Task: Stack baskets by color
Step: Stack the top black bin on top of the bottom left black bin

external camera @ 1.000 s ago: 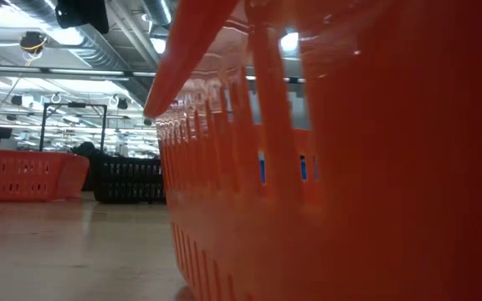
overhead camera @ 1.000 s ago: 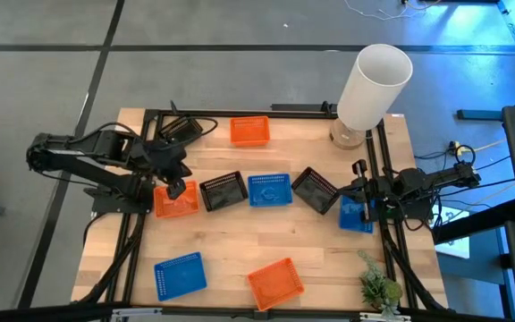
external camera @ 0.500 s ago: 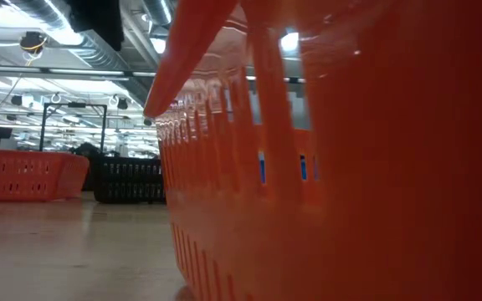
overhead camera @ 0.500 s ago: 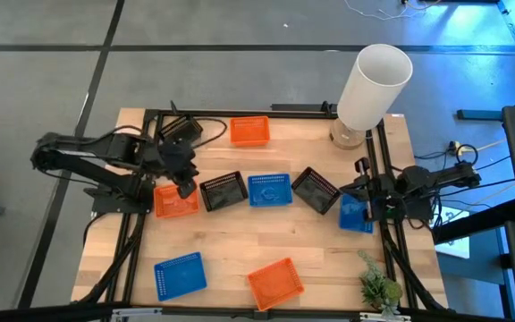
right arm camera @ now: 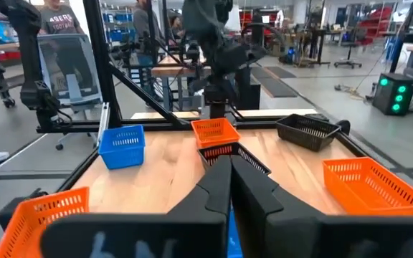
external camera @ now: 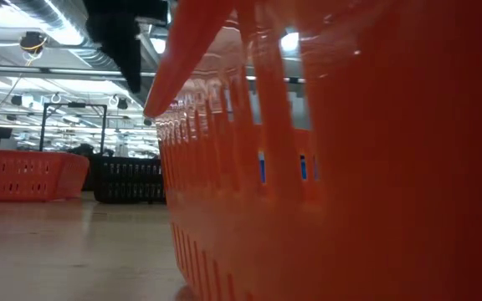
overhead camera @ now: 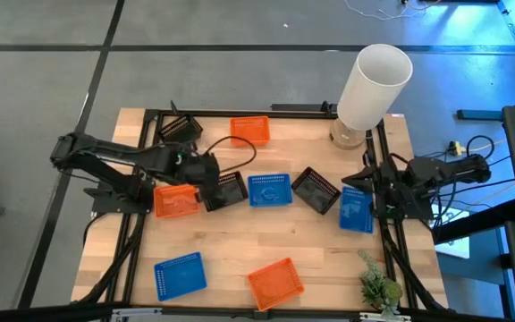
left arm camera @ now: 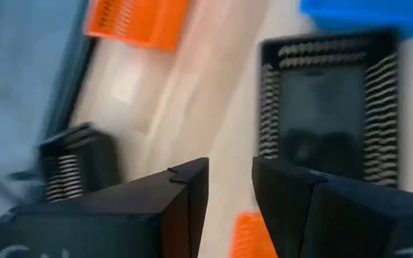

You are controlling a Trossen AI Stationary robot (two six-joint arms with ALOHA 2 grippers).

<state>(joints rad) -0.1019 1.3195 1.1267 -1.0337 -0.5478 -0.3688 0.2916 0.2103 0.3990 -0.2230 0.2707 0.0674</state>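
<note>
Small plastic baskets lie spread over the wooden table. My left gripper hangs open just left of a black basket, which shows beyond its fingers in the left wrist view. An orange basket rests flat on the table behind it. My right gripper is shut at the table's right edge over a blue basket. Other baskets rest on their bottoms: black, orange, blue, black, blue, orange. My right gripper has nothing between its shut fingers, which point level toward the table's left. The fingers do not touch the blue basket. The basket rests on the table.
A tall white cylinder stands at the far right corner. A small green plant sits at the near right corner. A black frame runs around the table. The low view is mostly filled by the near orange basket.
My left gripper has gone from above the orange basket toward the table's right and down, rolling its wrist, and now hangs beside the black basket. The orange basket stays on the table. My right gripper has risen a little at the right edge.
</note>
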